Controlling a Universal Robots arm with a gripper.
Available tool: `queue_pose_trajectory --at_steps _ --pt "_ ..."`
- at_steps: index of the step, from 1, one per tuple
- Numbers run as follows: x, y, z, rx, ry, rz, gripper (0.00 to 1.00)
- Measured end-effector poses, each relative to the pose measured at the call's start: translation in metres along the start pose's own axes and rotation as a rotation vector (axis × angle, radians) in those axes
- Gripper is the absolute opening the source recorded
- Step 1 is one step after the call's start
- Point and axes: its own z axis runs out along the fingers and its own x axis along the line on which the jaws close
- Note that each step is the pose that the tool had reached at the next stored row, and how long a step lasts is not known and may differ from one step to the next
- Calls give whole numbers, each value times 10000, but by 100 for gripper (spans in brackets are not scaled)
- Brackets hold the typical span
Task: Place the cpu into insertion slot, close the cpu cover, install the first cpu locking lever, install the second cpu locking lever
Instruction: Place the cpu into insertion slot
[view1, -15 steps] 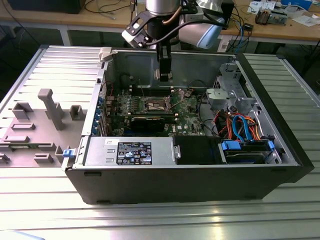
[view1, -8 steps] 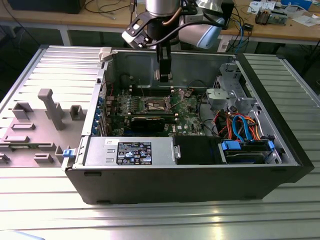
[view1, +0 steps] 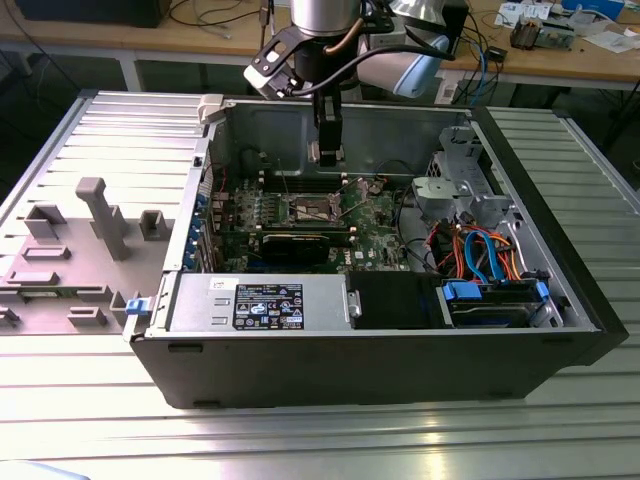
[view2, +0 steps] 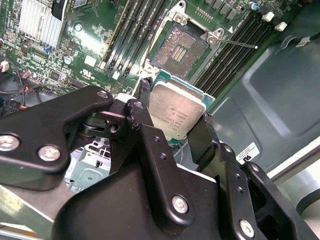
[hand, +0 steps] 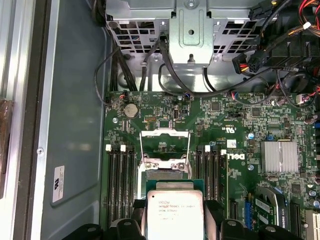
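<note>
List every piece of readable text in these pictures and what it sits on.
Only "DELL", on the green board, can be quoted with confidence.
cpu, held in the tool: printed lines, too small to read.
White sticker on the case wall: too small.
Black label on the power supply: too small.

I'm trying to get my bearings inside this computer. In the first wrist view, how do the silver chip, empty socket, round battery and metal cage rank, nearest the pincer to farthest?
1. cpu, gripped in the pincer itself.
2. empty socket, on the board just past the cpu.
3. round battery, farther along the board, beyond the socket.
4. metal cage, past the board's far edge.
</note>
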Motion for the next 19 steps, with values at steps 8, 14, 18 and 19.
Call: queue_pose_trajectory --at_steps 8,14,18,19 --pt "0 -6 17 0 0 0 55" --pt "-1 -20 50 0 1 0 55" --pt "-1 -25 77 0 0 -1 55" --pt "-1 -26 84 -1 1 0 55"
